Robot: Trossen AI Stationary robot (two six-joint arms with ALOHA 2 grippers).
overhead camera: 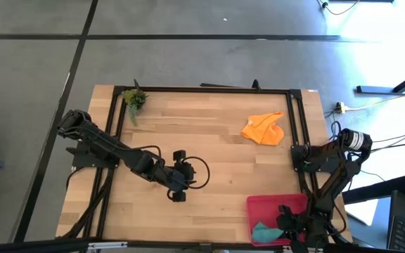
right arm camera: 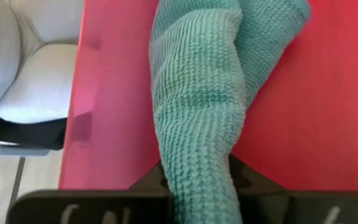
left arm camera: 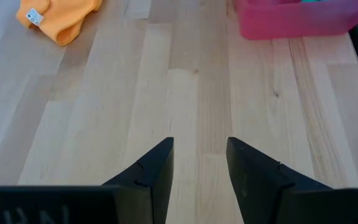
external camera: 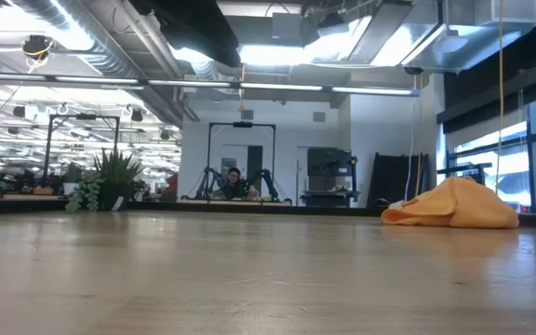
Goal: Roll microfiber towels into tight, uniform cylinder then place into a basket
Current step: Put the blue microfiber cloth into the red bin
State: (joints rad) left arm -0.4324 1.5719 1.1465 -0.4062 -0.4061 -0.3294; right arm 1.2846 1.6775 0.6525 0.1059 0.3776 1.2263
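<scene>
Judging from how things lie, about half of the task is taken to be done: 1 of the 2 towels, the teal towel (right arm camera: 197, 118), is seen inside the red basket (overhead camera: 262, 209) at the near right corner of the surface (overhead camera: 209, 140), pinched between the fingers of the right claw (overhead camera: 284, 223). Its roll looks loose rather than tight. The orange towel (overhead camera: 264, 129) is left crumpled, unrolled, near the far right of the surface, well apart from the basket. The left claw (left arm camera: 199, 171) is held spread over bare wood mid-surface, gripping nothing. Nothing else is seen in the basket.
</scene>
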